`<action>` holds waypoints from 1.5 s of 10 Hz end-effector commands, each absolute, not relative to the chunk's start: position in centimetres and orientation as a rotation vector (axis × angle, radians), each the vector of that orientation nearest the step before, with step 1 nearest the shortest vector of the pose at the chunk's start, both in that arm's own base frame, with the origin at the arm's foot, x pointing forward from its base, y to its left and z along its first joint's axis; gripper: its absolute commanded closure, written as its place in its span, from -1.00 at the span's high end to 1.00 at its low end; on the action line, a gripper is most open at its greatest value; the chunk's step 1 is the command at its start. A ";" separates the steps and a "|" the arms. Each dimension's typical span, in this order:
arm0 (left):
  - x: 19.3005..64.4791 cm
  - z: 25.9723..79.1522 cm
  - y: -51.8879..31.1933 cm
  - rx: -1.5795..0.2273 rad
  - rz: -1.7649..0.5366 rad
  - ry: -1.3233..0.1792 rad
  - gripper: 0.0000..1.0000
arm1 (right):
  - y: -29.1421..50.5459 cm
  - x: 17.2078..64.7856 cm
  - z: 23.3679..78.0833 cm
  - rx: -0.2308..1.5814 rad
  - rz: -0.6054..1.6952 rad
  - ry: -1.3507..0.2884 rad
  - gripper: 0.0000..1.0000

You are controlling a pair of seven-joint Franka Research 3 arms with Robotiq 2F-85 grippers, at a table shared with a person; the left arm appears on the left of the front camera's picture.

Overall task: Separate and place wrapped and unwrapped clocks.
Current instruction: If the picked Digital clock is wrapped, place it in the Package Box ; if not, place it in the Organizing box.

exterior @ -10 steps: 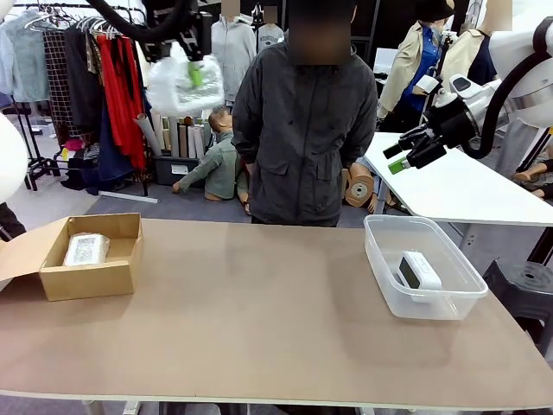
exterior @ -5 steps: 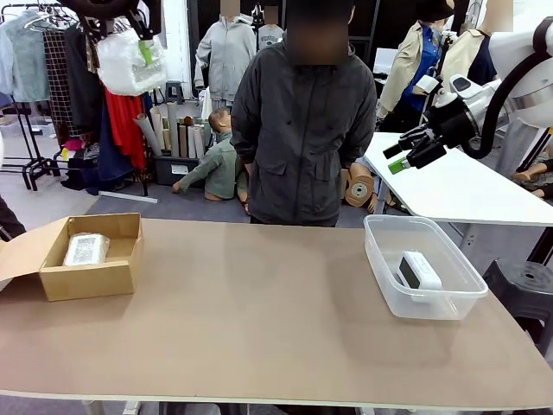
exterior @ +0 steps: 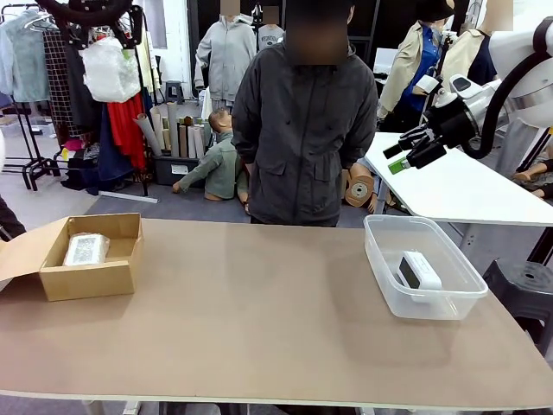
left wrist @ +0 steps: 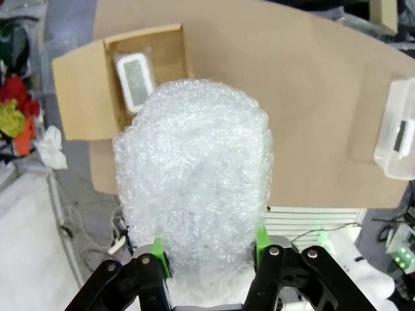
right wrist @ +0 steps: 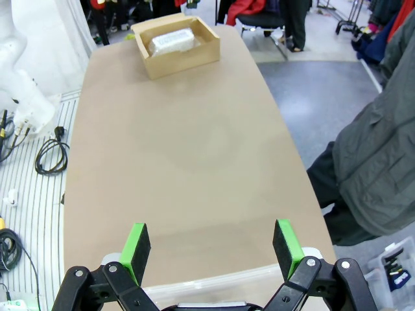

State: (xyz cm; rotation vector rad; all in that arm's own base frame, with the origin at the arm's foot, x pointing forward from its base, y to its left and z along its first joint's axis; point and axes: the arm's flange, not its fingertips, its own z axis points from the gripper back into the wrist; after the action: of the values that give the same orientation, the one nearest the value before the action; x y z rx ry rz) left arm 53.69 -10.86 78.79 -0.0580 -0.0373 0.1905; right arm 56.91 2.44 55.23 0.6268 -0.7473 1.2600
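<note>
High at the top left of the front view, my left gripper (exterior: pixel 111 39) is shut on a wrapped clock (exterior: pixel 109 71), a lump of whitish bubble wrap. In the left wrist view that wrapped clock (left wrist: pixel 194 175) sits between the green pads (left wrist: pixel 157 249), hanging high over the table. A second wrapped clock (exterior: pixel 86 249) lies in the brown cardboard box (exterior: pixel 104 281) at the table's left; it also shows in the box from the left wrist. The bare white clock (exterior: pixel 419 271) lies in the clear tub (exterior: pixel 384 264) at the right. My right gripper (exterior: pixel 404 154) hovers open, high at the right, with nothing between its fingers.
A person in a dark grey jacket (exterior: pixel 302 130) stands at the far side, hands out of sight. The brown table (exterior: pixel 259 311) is bare between box and tub. A white table (exterior: pixel 458 186) stands at the back right, clothes racks at the back left.
My left gripper has carried the wrapped clock leftward along the top of the front view, from near the middle-left to above the box's side. The right arm has not moved.
</note>
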 end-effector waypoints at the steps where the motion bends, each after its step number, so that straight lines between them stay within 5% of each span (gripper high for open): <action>1: 53.7 79.2 -10.9 -0.068 0.151 -0.061 -1.00 | 2.4 56.9 55.4 0.625 1.266 -0.750 1.00; 8: 53.9 78.8 -11.1 -0.062 0.161 -0.047 -1.00 | 2.4 56.9 55.4 0.625 1.266 -0.750 1.00; 12: 53.2 74.4 -8.4 0.036 0.337 0.387 -1.00 | 2.4 56.9 55.4 0.625 1.266 -0.750 1.00; 15: 51.4 71.1 -6.4 0.036 0.366 0.513 -1.00 | 2.4 56.9 55.4 0.625 1.266 -0.750 1.00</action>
State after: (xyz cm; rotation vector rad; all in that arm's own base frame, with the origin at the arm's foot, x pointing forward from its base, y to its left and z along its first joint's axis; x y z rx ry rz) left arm 51.62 -6.58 66.71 0.0587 0.4726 0.3447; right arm 56.91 2.44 55.23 0.6267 -0.7471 1.2602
